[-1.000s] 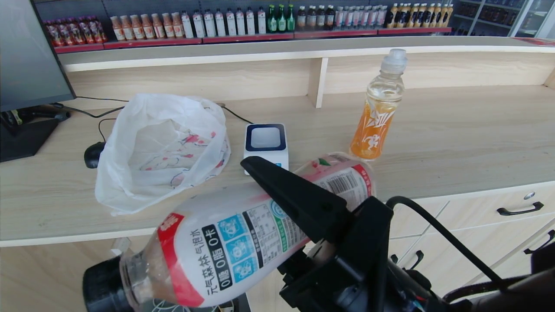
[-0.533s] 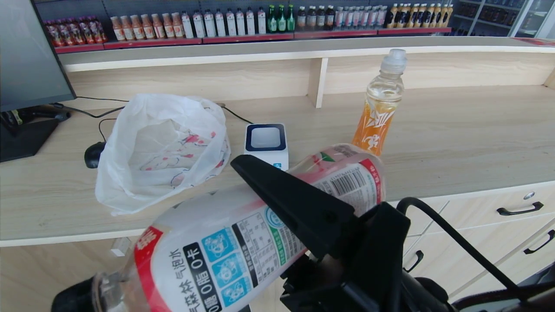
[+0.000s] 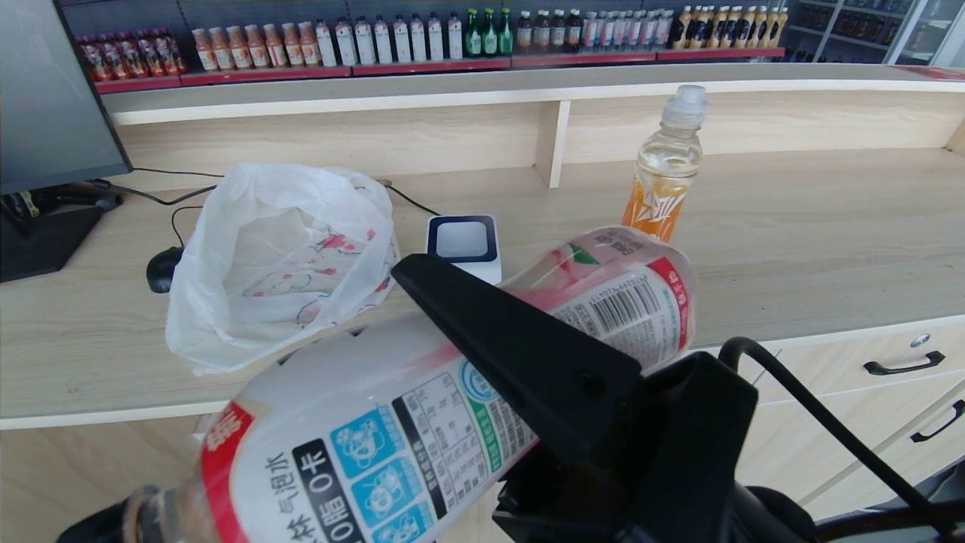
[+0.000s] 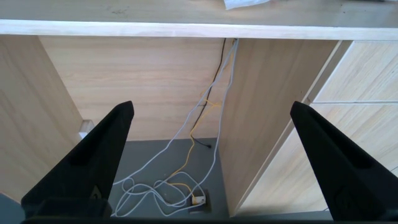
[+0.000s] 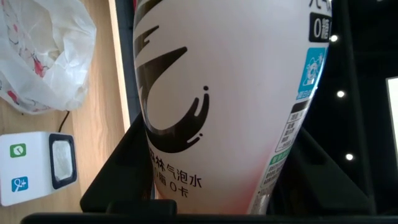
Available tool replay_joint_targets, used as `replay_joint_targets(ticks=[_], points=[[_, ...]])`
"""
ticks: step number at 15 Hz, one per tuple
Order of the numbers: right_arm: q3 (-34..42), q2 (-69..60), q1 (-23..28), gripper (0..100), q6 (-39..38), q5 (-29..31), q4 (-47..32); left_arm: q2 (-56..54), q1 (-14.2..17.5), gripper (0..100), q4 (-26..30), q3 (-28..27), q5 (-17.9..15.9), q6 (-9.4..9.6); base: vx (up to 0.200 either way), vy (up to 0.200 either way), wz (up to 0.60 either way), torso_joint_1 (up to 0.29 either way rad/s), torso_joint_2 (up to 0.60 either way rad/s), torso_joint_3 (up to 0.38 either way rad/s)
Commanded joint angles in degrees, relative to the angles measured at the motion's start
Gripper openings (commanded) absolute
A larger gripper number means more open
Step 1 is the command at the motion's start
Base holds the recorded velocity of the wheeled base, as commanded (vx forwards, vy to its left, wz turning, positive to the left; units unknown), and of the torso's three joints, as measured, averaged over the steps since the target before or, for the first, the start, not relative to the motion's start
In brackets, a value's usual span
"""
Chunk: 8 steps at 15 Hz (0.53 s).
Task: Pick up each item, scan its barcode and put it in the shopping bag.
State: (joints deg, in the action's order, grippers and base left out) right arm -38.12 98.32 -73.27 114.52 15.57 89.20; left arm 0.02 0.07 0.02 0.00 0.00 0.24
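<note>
While the right gripper pinches it round the middle, the white-labelled plastic drink bottle with red bands lies slanted in the air, just in front of the near edge of the light wooden counter. One black finger crosses the top of the label. The neck end points down and toward the robot's left, and the base rises toward the right. A printed barcode near the base faces upward. In the right wrist view the bottle fills the gap between both fingers.

Beyond it on the counter sits the white box scanner with a dark-framed window. Just to the scanner's left lies the crumpled white plastic shopping bag with red print, its mouth open. An orange drink bottle with a clear cap stands upright farther back on the right.

The left gripper hangs higher than the counter edge, fingers spread wide with nothing between them.
</note>
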Motion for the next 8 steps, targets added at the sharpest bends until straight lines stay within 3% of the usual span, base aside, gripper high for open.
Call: replay_joint_targets(ticks=[1,8], points=[[0.1,-0.1,0.0,0,0.0,0.0,0.0,0.0,0.0,100,0.1,0.0,0.0,0.02,0.0,0.0,0.0,0.0,0.0,0.0],[0.9,0.6,0.1,0,-0.9,0.2,0.8,0.0,0.0,100,0.1,0.0,0.0,0.02,0.0,0.0,0.0,0.0,0.0,0.0]])
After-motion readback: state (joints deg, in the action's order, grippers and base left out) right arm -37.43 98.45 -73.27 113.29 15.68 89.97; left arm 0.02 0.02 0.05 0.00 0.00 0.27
